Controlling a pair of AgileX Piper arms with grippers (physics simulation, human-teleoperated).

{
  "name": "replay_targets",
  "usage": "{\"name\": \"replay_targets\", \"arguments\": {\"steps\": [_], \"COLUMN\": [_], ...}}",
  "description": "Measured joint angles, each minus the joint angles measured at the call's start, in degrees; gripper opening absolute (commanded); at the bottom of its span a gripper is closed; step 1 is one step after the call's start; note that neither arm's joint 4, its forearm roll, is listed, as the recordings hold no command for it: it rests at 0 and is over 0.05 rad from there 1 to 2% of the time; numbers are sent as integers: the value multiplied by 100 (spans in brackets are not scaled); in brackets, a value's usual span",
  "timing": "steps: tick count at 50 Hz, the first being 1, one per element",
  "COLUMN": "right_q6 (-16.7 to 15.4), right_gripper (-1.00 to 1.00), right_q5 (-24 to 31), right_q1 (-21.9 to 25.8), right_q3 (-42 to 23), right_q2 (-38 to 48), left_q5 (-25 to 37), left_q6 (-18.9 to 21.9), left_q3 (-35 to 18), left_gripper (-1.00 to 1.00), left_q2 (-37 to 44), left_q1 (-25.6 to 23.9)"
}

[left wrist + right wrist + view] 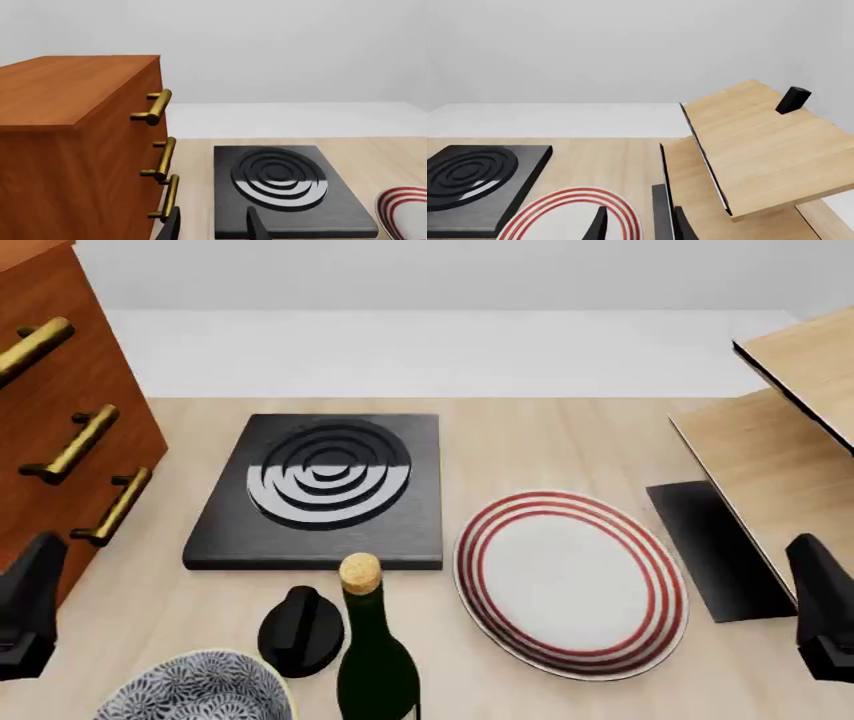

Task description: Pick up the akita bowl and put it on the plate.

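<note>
bowl at the near edge, plate bare, both arms held back

the akita bowl [200, 688] sits on the desk [561, 440] at the near left of the front view, cut off by the lower edge, its black-and-white floral inside facing up. it is not on the plate [571, 582], which lies flat and bare to the right of centre, red rings around its rim.

between bowl and plate stands a dark green bottle [376, 660] with a cork, upright, just beside the bowl. a small black round object [300, 630] (what it is cannot be told) sits just behind the bowl and left of the bottle. farther back lies the black square stove [324, 490] with raised concentric rings, its near right corner close to the plate's rim.

a wooden cabinet [67, 430] with three brass handles stands at the left. at the right a pale wooden rack [787, 440] with slanted boards rises from a black base.

the left gripper [212, 225] shows in its wrist view as two dark fingertips apart, jaws wide and holding nothing, pointing over the stove's near edge. the right gripper [639, 224] likewise has its jaws spread and empty, aimed over the plate's rim toward the rack's base. in the front view only dark parts of each arm show at the lower corners, well apart from the bowl.
</note>
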Motion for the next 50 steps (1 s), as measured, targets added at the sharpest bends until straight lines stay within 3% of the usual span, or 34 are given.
{"name": "replay_targets", "arguments": {"steps": [15, 38, 50], "right_q6": [2, 4, 4], "right_gripper": [100, 100, 100], "right_q5": [-14, -26, -27], "right_q1": [-1, 0, 0], "right_q3": [-11, -11, -9], "right_q2": [31, 42, 42], "left_q5": [200, 2456, 3277], "left_q6": [288, 460, 513], "left_q3": [-563, -2035, -2385], "left_gripper": [100, 100, 100], "left_q2": [594, 1331, 1796], "left_q1": [-233, -776, -1136]}}
